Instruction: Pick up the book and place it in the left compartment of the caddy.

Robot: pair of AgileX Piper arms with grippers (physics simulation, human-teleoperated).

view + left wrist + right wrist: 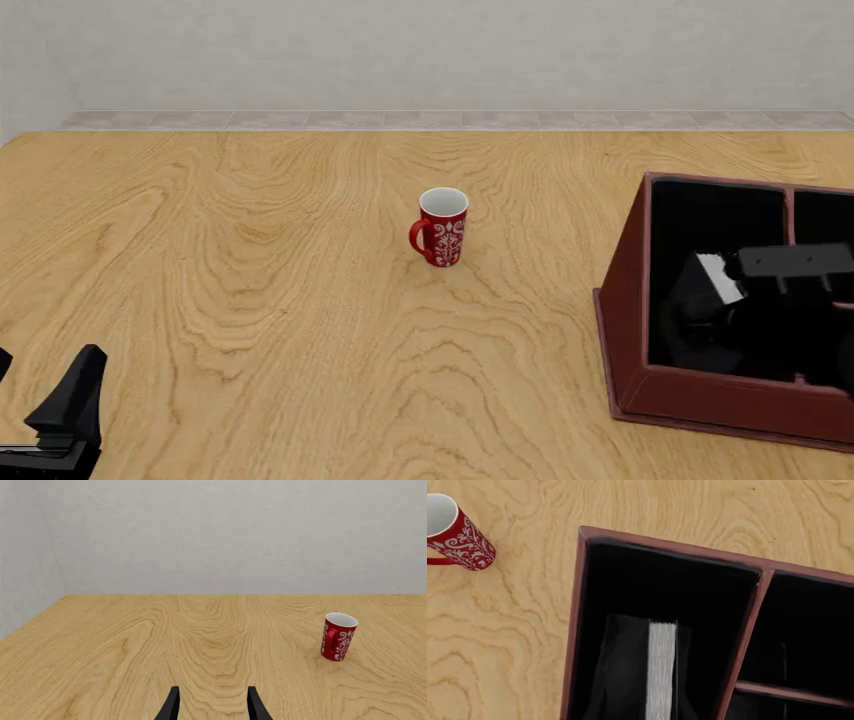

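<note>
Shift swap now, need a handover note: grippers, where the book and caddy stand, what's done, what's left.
Left gripper: open, empty, parked low at the near left of the table.
Right gripper: over the caddy, down in the left compartment; jaw state not readable, dark on dark.
Book: inside the left compartment, white page edges up, between the right fingers.
Red mug: upright mid-table, clear of the caddy.
Done: book picked and brought into the compartment.
Left: confirm release, then lift the right arm straight out.

Caddy [627, 330] stands at the desk's [267, 300] right side. Book [662, 670] sits in its left compartment [627, 580]. Mug [443, 228] stands left of the caddy, well apart.
</note>
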